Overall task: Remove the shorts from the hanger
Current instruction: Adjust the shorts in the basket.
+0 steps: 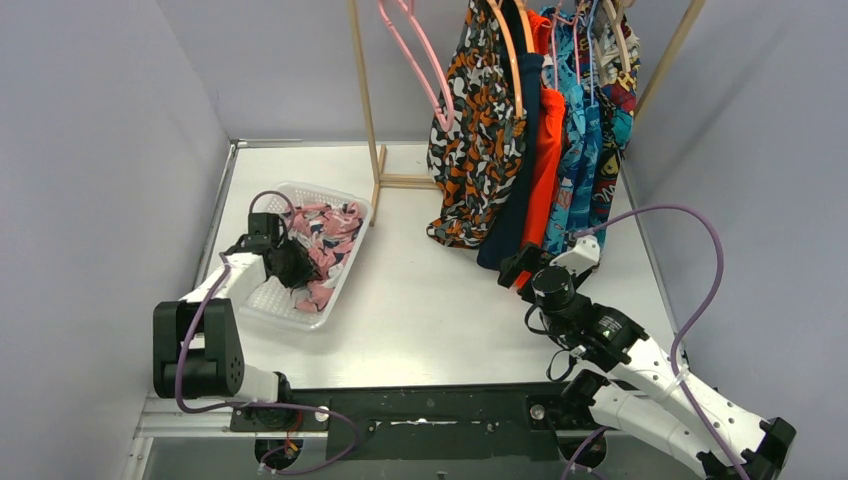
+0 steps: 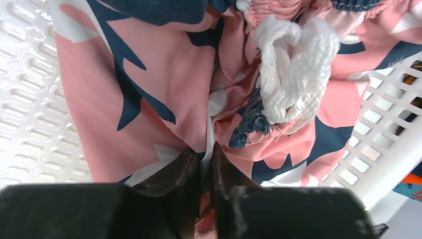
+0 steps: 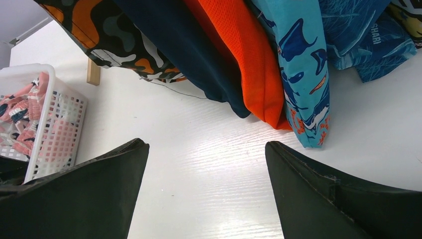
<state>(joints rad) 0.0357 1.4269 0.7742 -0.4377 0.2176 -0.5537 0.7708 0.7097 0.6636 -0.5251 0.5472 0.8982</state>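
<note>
Two arms work one white desk [image 1: 430, 310]. At nine o'clock in the overhead view stands a single white plastic lattice basket [image 1: 335, 290]. In it lies one pair of pink shorts with navy and white print [image 1: 325, 235], crumpled, with its white knitted drawstring [image 2: 293, 64] bunched on top. The left arm [image 1: 215, 320] reaches into the basket from seven o'clock. The left jaws are drawn almost together, with a fold of that pink fabric caught between their tips.

At twelve o'clock is one pale wooden rack [image 1: 365, 100]. At its left end hangs an empty pink hanger [image 1: 420, 60], perhaps two. To the right hang six pairs that can be told apart, side by side and touching:
- black shorts with orange and white camouflage print [image 1: 475, 140]
- plain navy shorts [image 1: 515, 190]
- plain orange-red shorts [image 1: 545, 170]
- teal-blue shorts patterned with sea creatures [image 1: 580, 160]
- darker blue shorts with printed lettering
- multicolour comic-print shorts [image 1: 612, 130]

The right arm [image 1: 640, 360] comes in from five o'clock. The right jaws stand wide apart over the bare desk, just below the navy and orange-red hems and apart from them
</note>
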